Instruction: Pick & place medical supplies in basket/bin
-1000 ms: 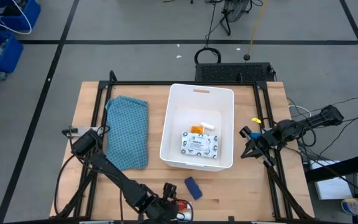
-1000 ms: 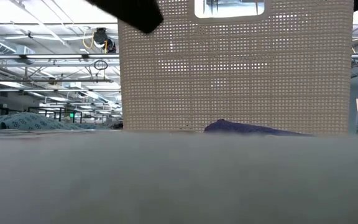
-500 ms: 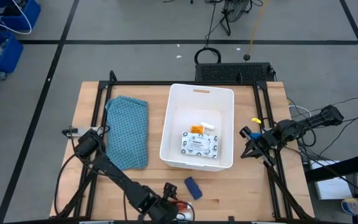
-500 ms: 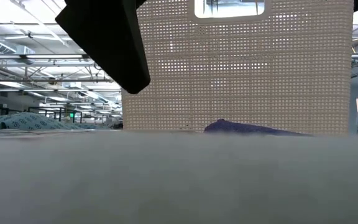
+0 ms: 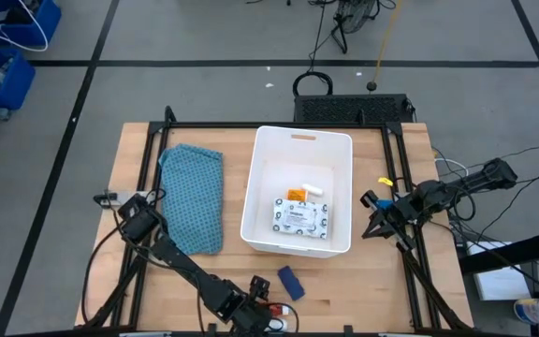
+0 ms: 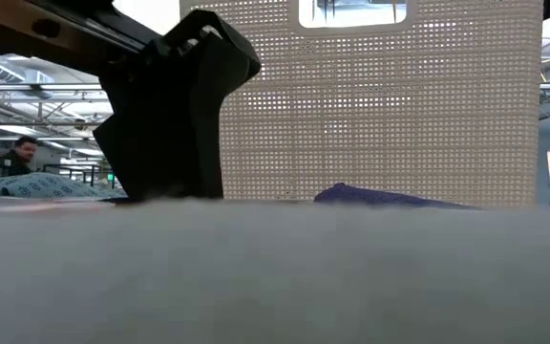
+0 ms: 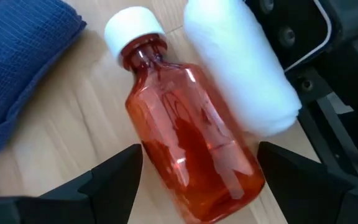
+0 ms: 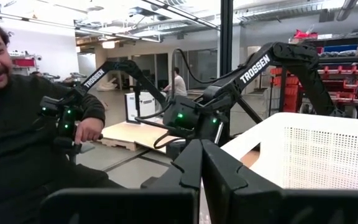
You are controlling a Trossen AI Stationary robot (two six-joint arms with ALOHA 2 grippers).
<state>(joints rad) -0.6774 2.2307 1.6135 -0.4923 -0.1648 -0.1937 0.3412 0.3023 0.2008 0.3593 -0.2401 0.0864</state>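
Note:
A red small bottle (image 7: 188,140) with a white cap (image 7: 134,26) lies on its side at the table's near edge, seen also in the high view (image 5: 266,303). A white roll (image 7: 238,68) lies against it, and a blue piece (image 7: 23,59) lies beside the cap, the same blue piece (image 5: 290,282) showing in the high view. My left gripper (image 7: 199,163) is open and low over the bottle (image 5: 251,314), one finger on each side of its bottom end. The white tub (image 5: 268,140) holds a printed packet (image 5: 299,218), an orange pill bottle (image 5: 295,194) and a white tube (image 5: 313,189). My right gripper (image 8: 201,168) is shut and waits at the table's right edge (image 5: 374,217).
A teal patterned cloth (image 5: 193,197) lies left of the tub. In the low view the tub's wall (image 6: 380,105) stands behind the blue piece (image 6: 390,196) and the left gripper (image 6: 170,115). People show in the room beyond the table (image 8: 17,124) (image 6: 17,153).
My left gripper has come down toward the table at its near edge; in the low view it dropped from the picture's top to table height. The red bottle, the blue piece and the tub's contents have stayed where they were.

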